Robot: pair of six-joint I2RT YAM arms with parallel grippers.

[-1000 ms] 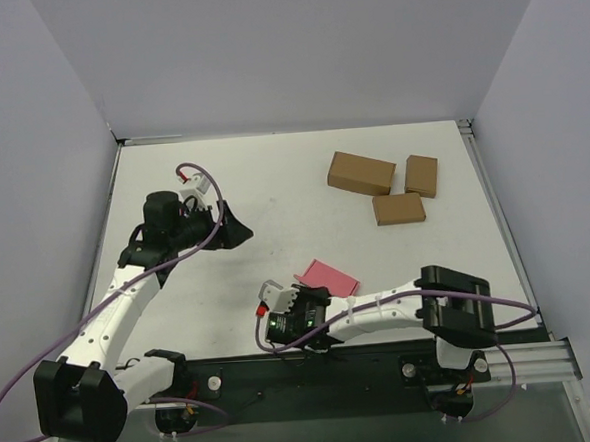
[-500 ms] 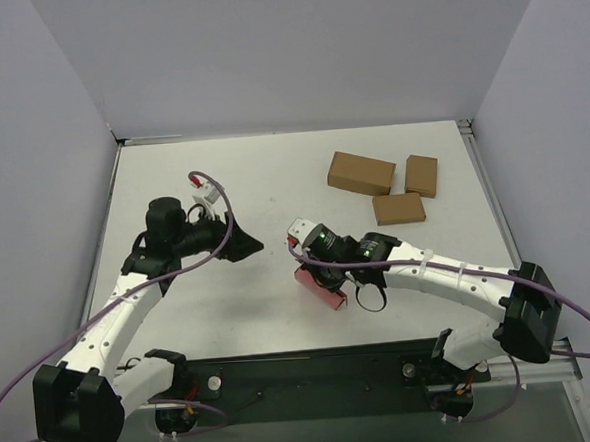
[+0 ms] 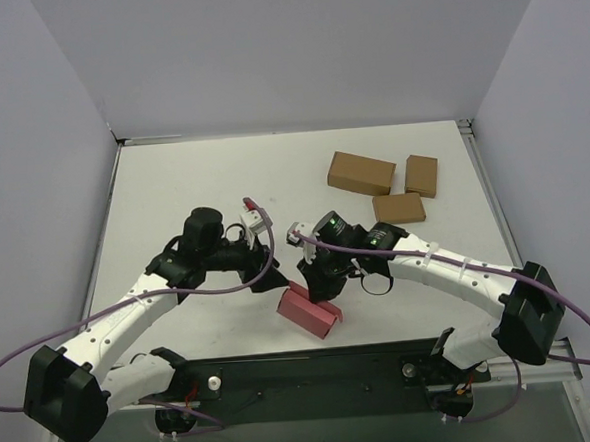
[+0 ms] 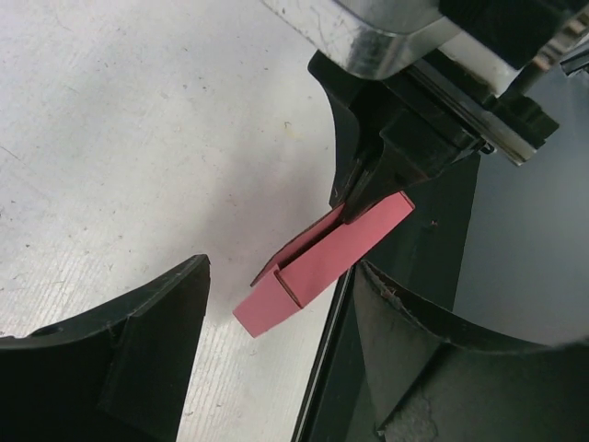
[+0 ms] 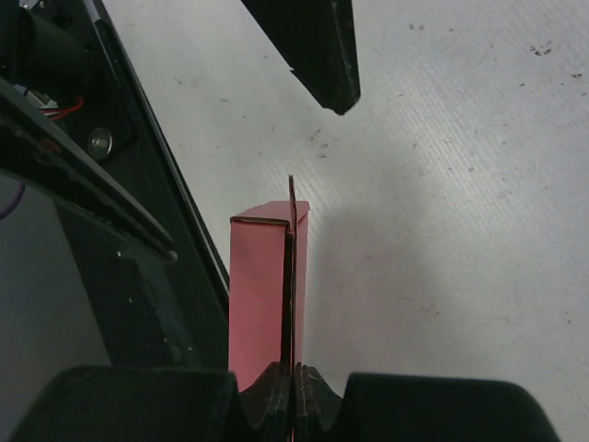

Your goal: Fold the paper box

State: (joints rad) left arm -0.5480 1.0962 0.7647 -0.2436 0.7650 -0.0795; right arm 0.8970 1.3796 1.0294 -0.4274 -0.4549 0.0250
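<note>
Between right fingers [image 5: 317, 387], slim pink-red paper box [image 5: 258, 295], partly folded

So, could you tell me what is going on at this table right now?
The right gripper is shut on a thin edge of the pink-red paper box, which already has a flat box shape, and holds it near the front edge of the table. The left gripper has its jaws open and points at the box's free end without touching it. Three brown cardboard boxes lie apart at the far right.
</note>
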